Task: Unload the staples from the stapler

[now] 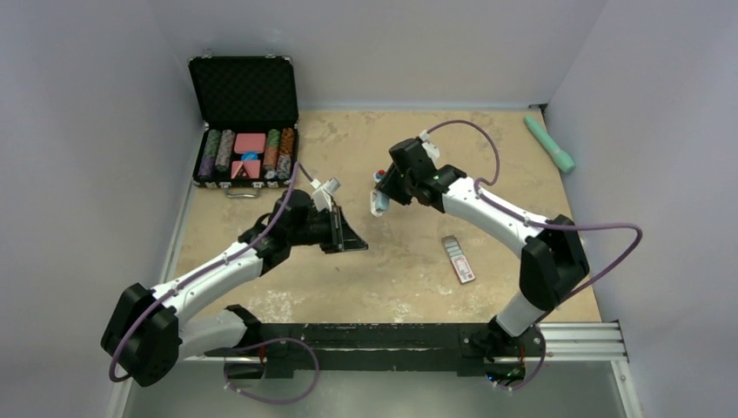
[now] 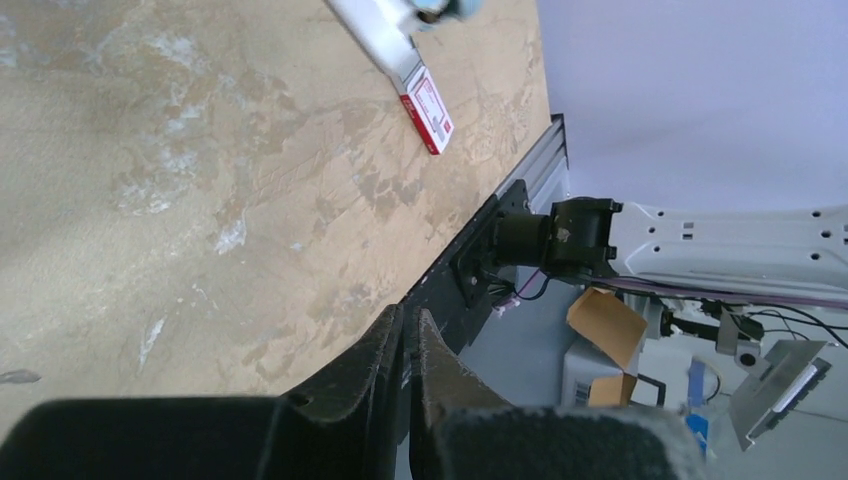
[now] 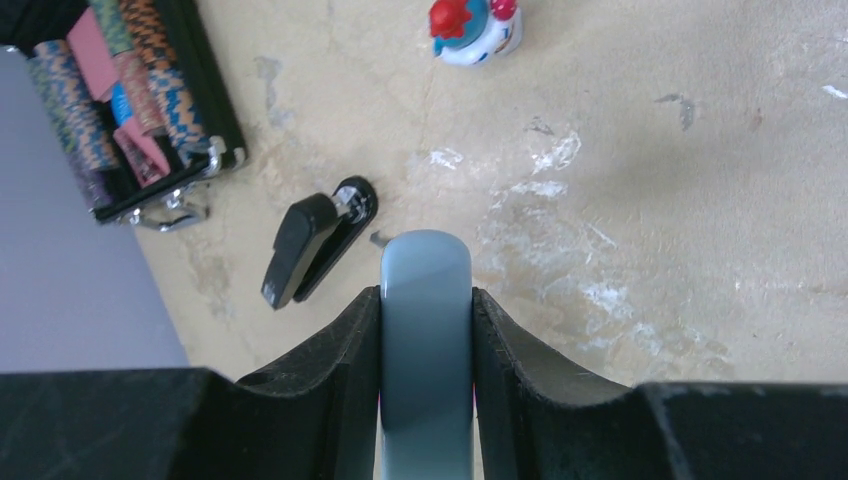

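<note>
The black stapler (image 3: 315, 240) lies on the tan table, hinged partly open, with silvery metal showing at its far end. It shows only in the right wrist view; in the top view the left arm covers that spot. A tiny grey sliver (image 3: 377, 238), possibly the staples, lies between the stapler and the bar's tip. My right gripper (image 3: 426, 300) is shut on a pale blue-grey oblong bar (image 3: 425, 330) and holds it just right of the stapler; it also shows in the top view (image 1: 380, 205). My left gripper (image 1: 357, 246) is shut and empty, its jaws together (image 2: 410, 330).
An open black case (image 1: 244, 122) of poker chips stands at the back left. A small red, white and blue toy (image 1: 380, 177) stands just beyond the bar. A red-and-white packet (image 1: 459, 259) lies front right. A mint-green stick (image 1: 550, 144) lies at the back right.
</note>
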Controlling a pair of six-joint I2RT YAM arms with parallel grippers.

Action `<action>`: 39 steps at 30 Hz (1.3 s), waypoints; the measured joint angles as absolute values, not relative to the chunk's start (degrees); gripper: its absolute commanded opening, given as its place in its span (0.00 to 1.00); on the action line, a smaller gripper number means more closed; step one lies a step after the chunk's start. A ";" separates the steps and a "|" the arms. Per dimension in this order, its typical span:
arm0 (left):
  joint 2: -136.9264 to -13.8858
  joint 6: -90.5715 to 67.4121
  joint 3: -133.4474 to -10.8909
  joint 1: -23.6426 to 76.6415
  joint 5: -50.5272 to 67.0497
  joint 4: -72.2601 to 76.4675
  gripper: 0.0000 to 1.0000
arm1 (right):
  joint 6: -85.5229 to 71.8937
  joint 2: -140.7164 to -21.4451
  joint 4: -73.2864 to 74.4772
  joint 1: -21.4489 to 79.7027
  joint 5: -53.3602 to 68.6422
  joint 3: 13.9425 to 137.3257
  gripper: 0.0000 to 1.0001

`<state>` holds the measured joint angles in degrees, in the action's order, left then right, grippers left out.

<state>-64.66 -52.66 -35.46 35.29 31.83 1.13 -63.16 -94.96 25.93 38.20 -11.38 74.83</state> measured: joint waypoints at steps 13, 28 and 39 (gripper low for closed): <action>-55.33 -43.53 -45.74 35.29 16.45 -23.16 0.14 | -57.06 -89.93 21.08 39.83 -21.65 63.64 0.00; -51.29 -42.92 -42.59 35.24 -4.19 -37.63 0.59 | -53.74 -103.57 14.28 39.75 -31.42 65.47 0.19; -54.59 -42.76 -42.19 35.24 -6.33 -38.11 0.58 | -50.19 -106.61 9.37 39.75 -28.71 67.51 0.97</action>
